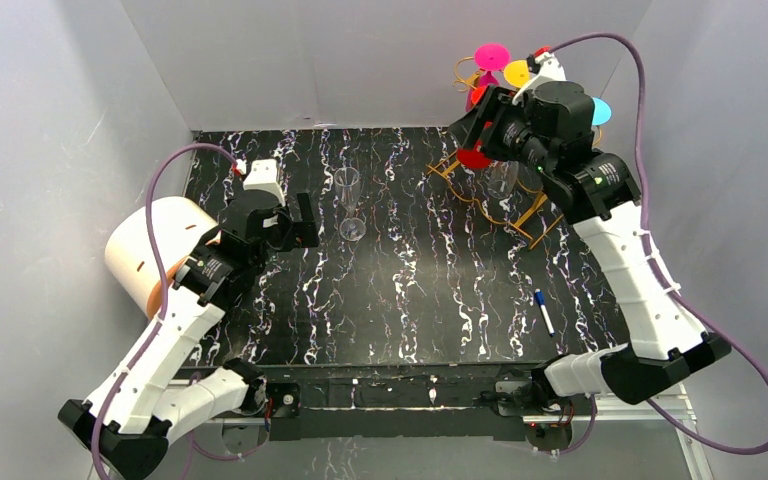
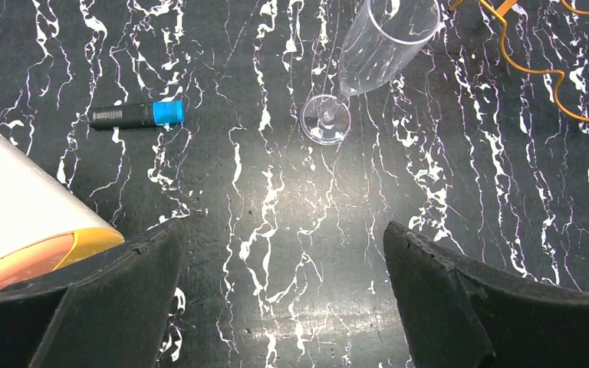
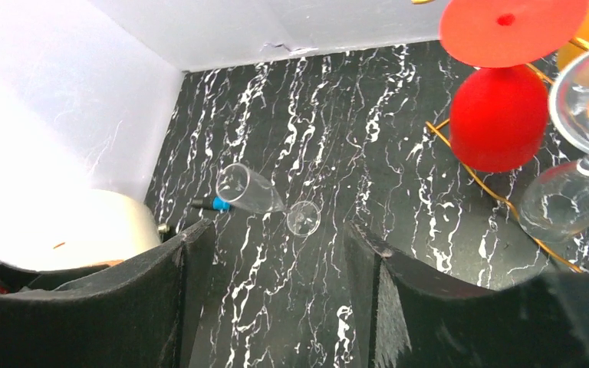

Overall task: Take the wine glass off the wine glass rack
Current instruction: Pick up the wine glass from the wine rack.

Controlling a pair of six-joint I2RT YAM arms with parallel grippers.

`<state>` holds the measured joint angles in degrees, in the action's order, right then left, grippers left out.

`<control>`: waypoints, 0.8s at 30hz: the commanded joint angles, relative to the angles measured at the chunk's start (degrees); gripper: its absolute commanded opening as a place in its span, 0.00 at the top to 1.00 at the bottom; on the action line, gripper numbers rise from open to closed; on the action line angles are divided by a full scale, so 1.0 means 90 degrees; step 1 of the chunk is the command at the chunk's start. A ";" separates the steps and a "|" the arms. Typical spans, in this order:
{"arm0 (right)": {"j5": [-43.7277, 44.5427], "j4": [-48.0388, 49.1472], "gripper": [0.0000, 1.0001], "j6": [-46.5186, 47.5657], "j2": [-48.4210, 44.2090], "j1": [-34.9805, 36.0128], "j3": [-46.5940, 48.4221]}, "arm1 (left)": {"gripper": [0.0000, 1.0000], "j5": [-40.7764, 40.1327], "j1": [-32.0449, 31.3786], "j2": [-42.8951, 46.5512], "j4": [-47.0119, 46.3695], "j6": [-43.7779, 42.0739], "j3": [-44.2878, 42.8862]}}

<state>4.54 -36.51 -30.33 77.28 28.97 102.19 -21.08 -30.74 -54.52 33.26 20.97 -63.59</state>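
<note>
Approach step: the right gripper [image 3: 276,230], released and empty, is near the red glass [image 3: 500,116] hung on the rack [image 1: 532,211], upper right. Next move, as judged: centre on the glass, grasp it, and slide it off the rack.

The gold wire rack [image 1: 533,214] is standing upright. A red glass [image 3: 500,115] and a clear glass [image 3: 564,201] are hanging upside down from it, a flute [image 1: 348,190] standing well left.
</note>
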 commanded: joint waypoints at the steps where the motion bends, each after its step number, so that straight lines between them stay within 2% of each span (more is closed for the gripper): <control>1: 0.0483 0.0375 0.31 -0.0476 -0.0353 -0.0257 -0.0525 | 0.02 0.0043 0.0027 0.0120 0.0016 -0.0024 -0.0074; 3: 0.0583 0.1201 0.35 -0.0536 -0.0691 -0.0416 -0.1097 | 0.02 0.0047 0.0027 0.0086 0.0016 -0.0025 -0.0104; 5: 0.0734 0.1412 0.37 -0.0516 -0.0700 -0.0630 -0.1169 | 0.02 0.0148 0.0027 0.0025 0.0020 -0.0098 -0.0160; 14: -0.0136 0.0391 0.36 -0.0212 0.0230 -0.1729 0.0246 | 0.02 0.0506 0.0027 -0.0038 -0.0058 -0.0346 -0.0216; 20: -0.1021 0.0254 0.46 -0.0062 0.0519 -0.2556 0.0299 | 0.02 0.0682 0.0027 -0.0230 -0.0018 -0.0541 -0.0283; 24: -0.1190 0.0222 0.49 -0.0014 0.0677 -0.2845 0.0301 | 0.02 0.0685 0.0027 -0.0231 -0.0017 -0.0591 -0.0275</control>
<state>-2.04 -34.04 -32.01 82.08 5.48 102.65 -15.57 -30.74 -57.04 33.04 17.06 -64.25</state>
